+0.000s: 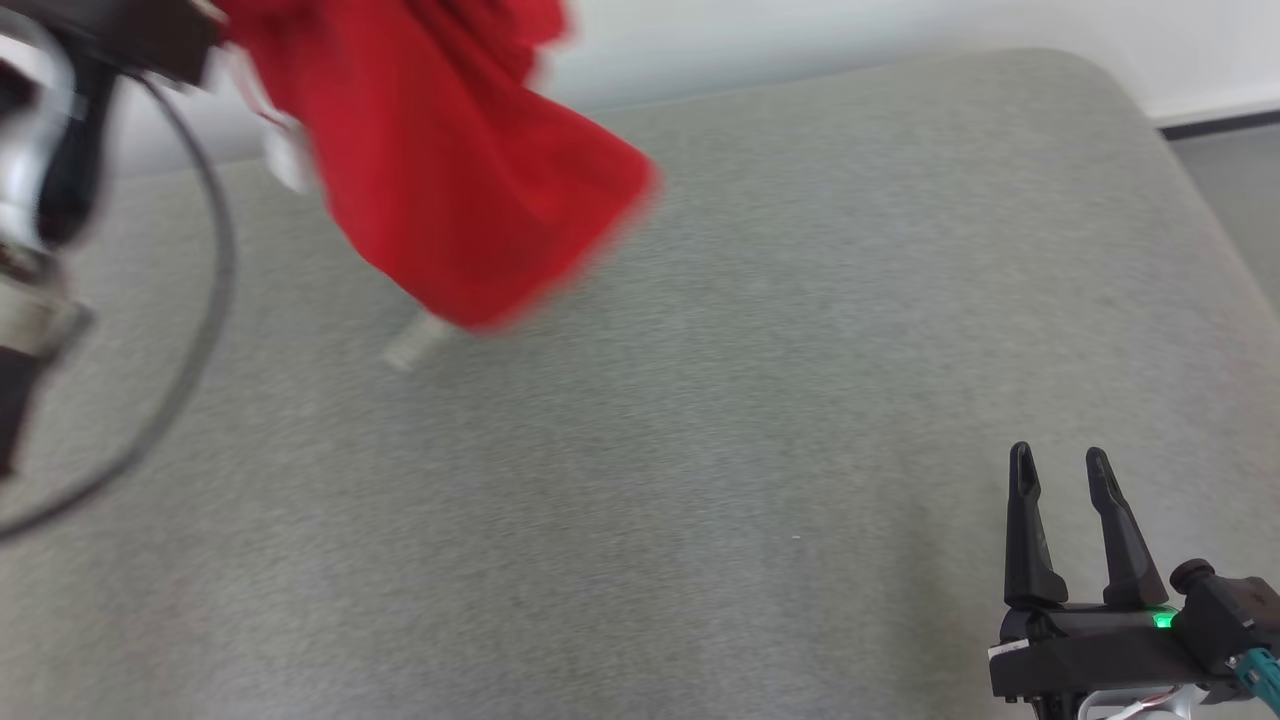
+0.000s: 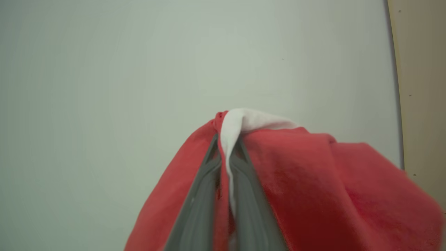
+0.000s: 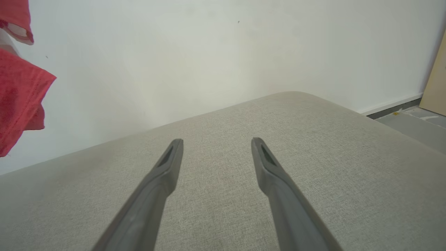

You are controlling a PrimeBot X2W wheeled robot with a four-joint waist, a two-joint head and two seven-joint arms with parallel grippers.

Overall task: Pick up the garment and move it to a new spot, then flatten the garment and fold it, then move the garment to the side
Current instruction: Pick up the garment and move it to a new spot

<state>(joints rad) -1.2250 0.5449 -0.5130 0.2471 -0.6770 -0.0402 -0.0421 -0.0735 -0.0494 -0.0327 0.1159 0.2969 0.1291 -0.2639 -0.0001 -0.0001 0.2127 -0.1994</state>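
A red garment (image 1: 450, 170) with a white inner trim hangs in the air at the upper left of the head view, blurred, its lower hem above the grey surface. In the left wrist view my left gripper (image 2: 226, 139) is shut on a bunched fold of the garment (image 2: 313, 181), with white trim (image 2: 240, 120) pinched between the fingers and red cloth draped over both. My right gripper (image 1: 1062, 465) rests open and empty at the lower right over the cushion; in its own view the right gripper (image 3: 216, 143) points at the far edge, and the garment (image 3: 17, 101) hangs at the left.
A wide grey fabric cushion (image 1: 760, 420) spans the work area, its rounded far edge meeting a white wall (image 3: 209, 52). Grey floor (image 3: 411, 125) and a tan board (image 3: 437, 87) lie to the right. My left arm's blurred body and cable (image 1: 210, 300) sit at the far left.
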